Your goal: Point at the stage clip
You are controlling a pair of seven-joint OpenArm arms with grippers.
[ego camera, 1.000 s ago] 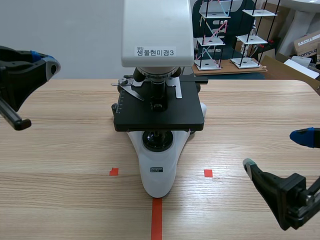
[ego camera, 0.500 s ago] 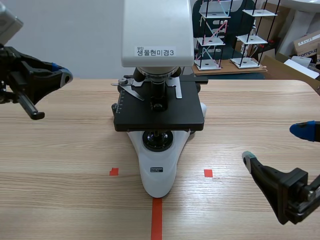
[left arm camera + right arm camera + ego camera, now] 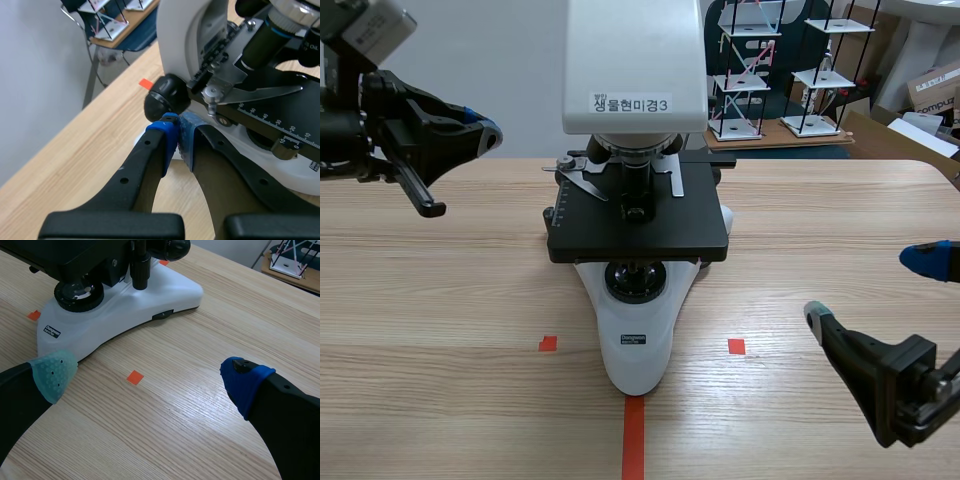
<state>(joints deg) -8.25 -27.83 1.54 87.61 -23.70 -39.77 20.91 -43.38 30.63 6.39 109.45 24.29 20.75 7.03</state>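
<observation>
Left claw [image 3: 485, 132], upper left, pads together as one pointer (so we judge), aimed toward the stage clip [image 3: 582, 180]; right claw [image 3: 870, 298] apart, lower right.

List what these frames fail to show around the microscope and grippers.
- Scene view: the white-and-black laboratory microscope is cut off by the top edge; eyepieces unseen.
- Scene view: the base's small printed label is too small to read.
- Right wrist view: the thin silver metal stage clip is missing, hidden above the black stage and past the edge.
</observation>
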